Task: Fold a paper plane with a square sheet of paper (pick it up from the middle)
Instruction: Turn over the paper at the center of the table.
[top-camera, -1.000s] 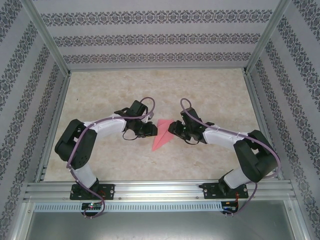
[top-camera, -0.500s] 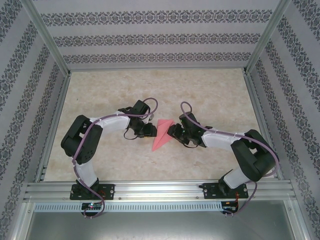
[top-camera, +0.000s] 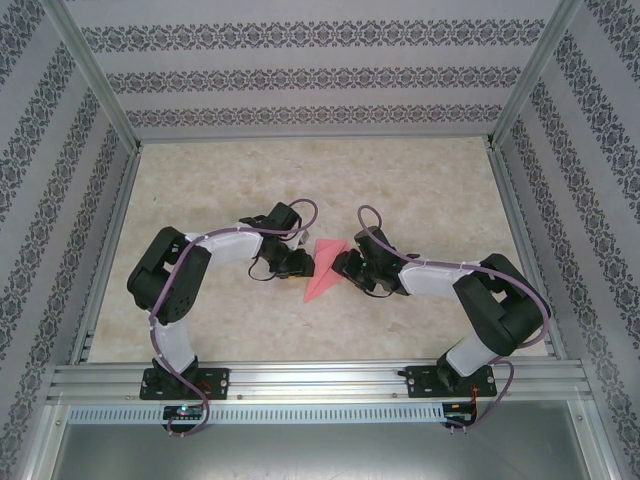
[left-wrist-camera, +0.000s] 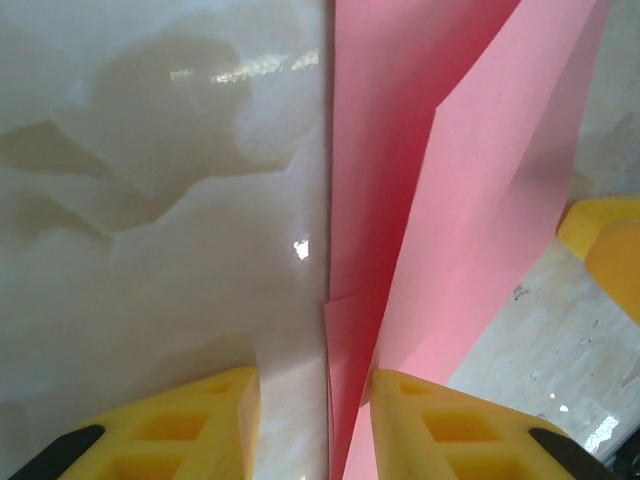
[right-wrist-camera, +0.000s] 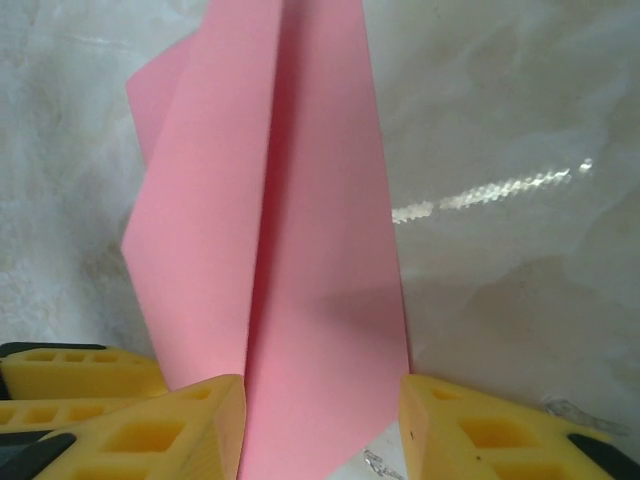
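Note:
The square sheet of paper now lies folded as a pink paper plane (top-camera: 322, 268) on the table between both grippers, nose toward the near left. My left gripper (top-camera: 298, 264) sits at its left side and is open. In the left wrist view the plane's (left-wrist-camera: 470, 200) raised wing leans on the right finger (left-wrist-camera: 450, 425), and the centre fold edge stands in the gap of the left gripper (left-wrist-camera: 315, 430). My right gripper (top-camera: 345, 266) is open at the plane's right side. In the right wrist view the plane's (right-wrist-camera: 300, 250) wing lies between the right gripper's (right-wrist-camera: 320, 430) spread fingers.
The marble-patterned table (top-camera: 300, 180) is ringed by an aluminium frame and patterned walls. The right gripper's yellow finger (left-wrist-camera: 600, 250) shows in the left wrist view, and the left gripper's fingers (right-wrist-camera: 60, 375) show at the left in the right wrist view.
The left jaws have parted a little. Both grippers have come down lower beside the paper, and the left arm's elbow has swung right. The paper has stayed in place.

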